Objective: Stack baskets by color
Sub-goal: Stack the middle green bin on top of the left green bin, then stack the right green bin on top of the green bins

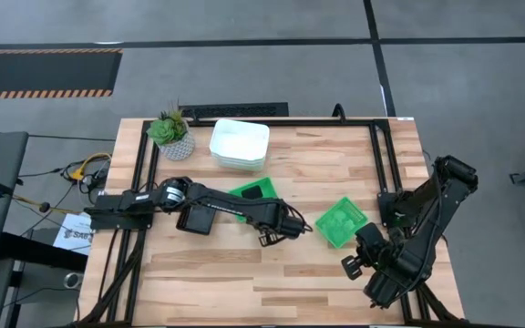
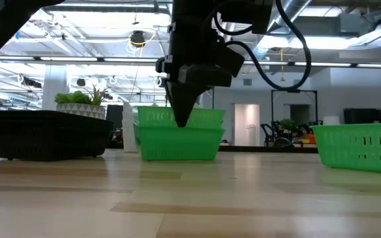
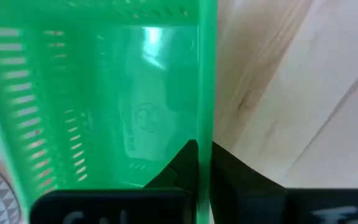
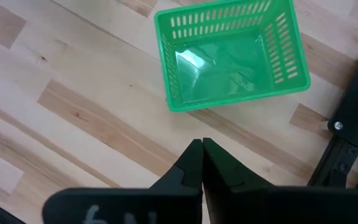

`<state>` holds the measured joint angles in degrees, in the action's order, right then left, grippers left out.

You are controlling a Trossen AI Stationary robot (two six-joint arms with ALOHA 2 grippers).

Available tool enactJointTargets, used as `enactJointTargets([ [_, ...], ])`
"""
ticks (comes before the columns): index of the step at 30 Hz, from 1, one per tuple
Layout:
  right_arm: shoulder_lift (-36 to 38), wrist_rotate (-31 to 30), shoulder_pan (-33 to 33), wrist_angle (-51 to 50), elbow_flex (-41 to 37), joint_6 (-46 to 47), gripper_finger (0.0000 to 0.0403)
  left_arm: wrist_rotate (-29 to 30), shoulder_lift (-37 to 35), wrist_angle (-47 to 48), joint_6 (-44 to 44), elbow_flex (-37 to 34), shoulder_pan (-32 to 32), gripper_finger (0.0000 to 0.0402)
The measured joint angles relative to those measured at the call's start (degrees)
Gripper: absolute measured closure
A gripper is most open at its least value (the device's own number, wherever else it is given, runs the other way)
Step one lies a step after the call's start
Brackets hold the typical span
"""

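Near the table's middle, one green basket (image 2: 180,118) sits nested in another green basket (image 2: 177,144) that rests on the table; from above they show as one (image 1: 255,191). My left gripper (image 3: 204,155) comes down on their near side and is shut on the upper one's wall. A third green basket (image 1: 340,221) stands on the table farther right. My right gripper (image 4: 202,149) hovers shut above bare wood just near of it (image 4: 232,53), touching nothing. A black basket (image 1: 197,219) lies left of the green pair, and a stack of white baskets (image 1: 239,144) stands at the far edge. My left gripper pinches the upper green basket's side wall (image 3: 205,112) at the rim, one finger (image 3: 179,165) inside the basket and the other finger (image 3: 235,174) outside. The fingers point steeply down from above. The basket sits nested in the green one below it, roughly level.
A potted plant (image 1: 171,132) stands at the far left corner beside the white stack. Black frame rails (image 1: 381,155) run along the table's sides. Bare wood (image 1: 244,273) lies along the near edge.
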<state>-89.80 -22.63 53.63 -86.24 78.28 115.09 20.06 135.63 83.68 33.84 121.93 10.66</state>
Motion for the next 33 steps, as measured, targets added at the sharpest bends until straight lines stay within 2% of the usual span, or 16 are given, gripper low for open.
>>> enactJointTargets([
  [4, 0.0, 0.0, 0.0, 0.0, 0.0, 0.0, 0.0384, -0.1, 0.0, 0.0, -0.8, 0.0, 0.0, 0.0353],
  [15, 0.0, 0.0, 0.0, 0.0, 0.0, 0.0, 0.0381, 1.4, -0.8, 1.9, -2.0, 0.0, -0.7, 0.0209],
  [19, 0.0, 0.0, 0.0, 0.0, 0.0, 0.0, 0.0384, 2.6, -3.9, 1.9, -2.5, 0.0, -1.0, 0.0184],
  [24, 0.0, 0.0, 0.0, 0.0, 0.0, 0.0, 0.0381, 6.3, -8.2, 0.8, -2.5, 0.0, -1.1, 0.0175],
  [26, 0.0, 0.1, 0.0, 0.0, 0.0, 0.0, 0.0379, 7.6, -10.2, -3.8, -4.7, 0.0, -0.8, 0.0175],
  [28, 0.0, 0.1, 0.4, 0.0, 0.0, 0.3, 0.0379, 7.2, -11.4, -11.8, -10.4, 0.1, -0.2, 0.0175],
  [33, 0.0, 0.2, 3.8, 0.0, 0.0, 5.9, 0.0384, -2.9, -11.1, -30.4, -28.6, 0.1, 1.5, 0.0175],
])
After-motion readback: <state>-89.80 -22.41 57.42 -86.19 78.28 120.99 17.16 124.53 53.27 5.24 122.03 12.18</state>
